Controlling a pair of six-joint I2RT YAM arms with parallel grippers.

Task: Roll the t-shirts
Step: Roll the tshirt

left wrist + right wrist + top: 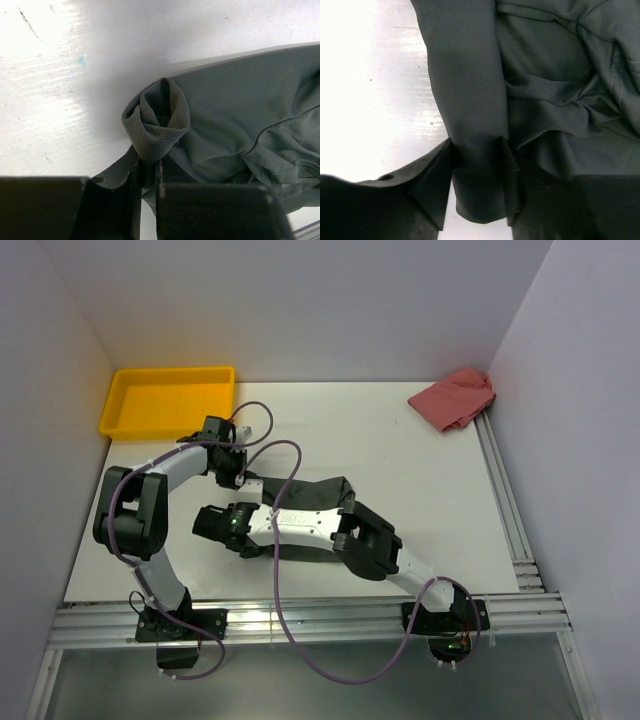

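Note:
The dark charcoal t-shirt (322, 494) lies bunched in the middle of the table under both arms. In the left wrist view its end is wound into a small roll (157, 120) on the rest of the t-shirt (235, 100). My left gripper (149, 172) is shut on the fabric just below that roll; in the top view the left gripper (242, 480) is at the shirt's left end. My right gripper (477, 165) is closing around a long folded band of the t-shirt (465, 75). In the top view the right gripper (210, 523) reaches left across the shirt's near edge.
A yellow tray (168, 400) stands at the back left. A crumpled pink cloth (455, 400) lies at the back right corner. White walls close the left, back and right sides. Metal rails run along the front edge (300, 620) and right edge (510, 510).

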